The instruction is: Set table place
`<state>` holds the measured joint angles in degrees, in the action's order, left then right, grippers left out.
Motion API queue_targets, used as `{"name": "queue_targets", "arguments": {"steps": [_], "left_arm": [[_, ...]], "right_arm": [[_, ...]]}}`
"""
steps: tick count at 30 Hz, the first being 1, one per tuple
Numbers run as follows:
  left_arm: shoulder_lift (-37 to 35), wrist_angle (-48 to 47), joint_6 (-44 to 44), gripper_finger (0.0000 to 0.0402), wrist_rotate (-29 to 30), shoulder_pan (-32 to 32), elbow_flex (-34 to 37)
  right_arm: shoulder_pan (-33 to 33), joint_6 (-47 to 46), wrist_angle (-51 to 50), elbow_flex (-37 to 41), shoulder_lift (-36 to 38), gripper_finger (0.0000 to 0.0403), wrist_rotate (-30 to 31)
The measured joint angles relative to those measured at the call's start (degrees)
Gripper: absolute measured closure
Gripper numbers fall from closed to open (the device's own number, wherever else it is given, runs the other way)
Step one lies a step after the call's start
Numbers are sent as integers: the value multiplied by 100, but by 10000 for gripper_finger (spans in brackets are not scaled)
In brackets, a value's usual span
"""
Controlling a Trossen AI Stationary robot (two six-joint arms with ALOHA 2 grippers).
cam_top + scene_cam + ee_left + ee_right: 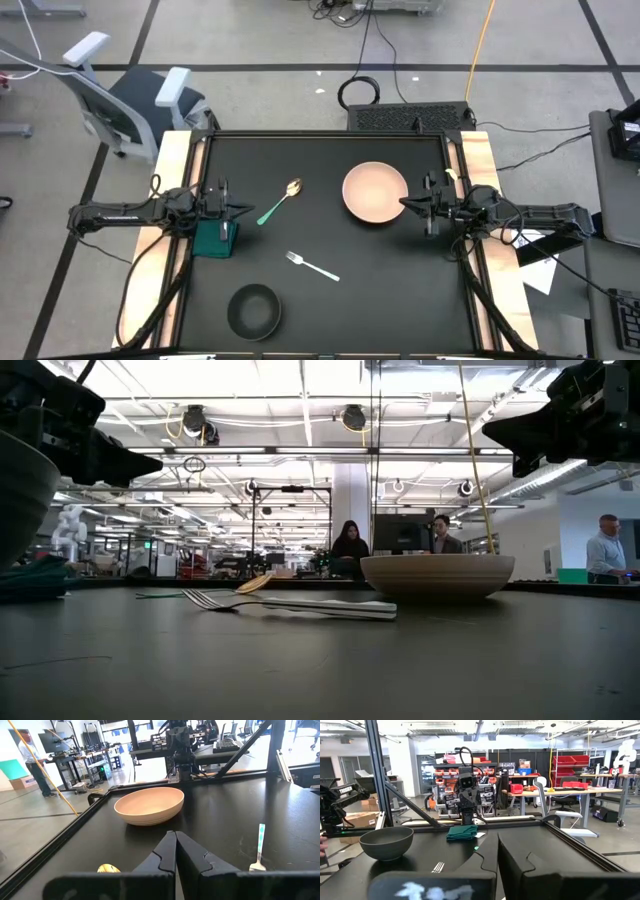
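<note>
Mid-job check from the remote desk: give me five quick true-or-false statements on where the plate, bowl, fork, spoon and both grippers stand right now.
1. The round pinkish-beige plate is empty. True.
2. The silver fork lies on the plate. False: it lies on the matte black table, apart from it.
3. The black round bowl sits near the table's front edge, nothing in it. True.
4. The left gripper holds the gold-bowled spoon with green handle. False: it is shut and empty, with the spoon on the table beside it.
5. The right gripper is wide open. False: it is shut, at the plate's rim.
</note>
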<state>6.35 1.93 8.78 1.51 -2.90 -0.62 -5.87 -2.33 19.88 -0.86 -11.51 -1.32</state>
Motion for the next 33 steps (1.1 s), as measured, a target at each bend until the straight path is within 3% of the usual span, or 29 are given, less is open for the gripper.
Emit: {"name": "queue_targets", "arguments": {"steps": [33], "left_arm": [[2, 42, 97, 387, 3, -1, 0]], "right_arm": [[2, 77, 39, 1, -2, 403, -2]]}}
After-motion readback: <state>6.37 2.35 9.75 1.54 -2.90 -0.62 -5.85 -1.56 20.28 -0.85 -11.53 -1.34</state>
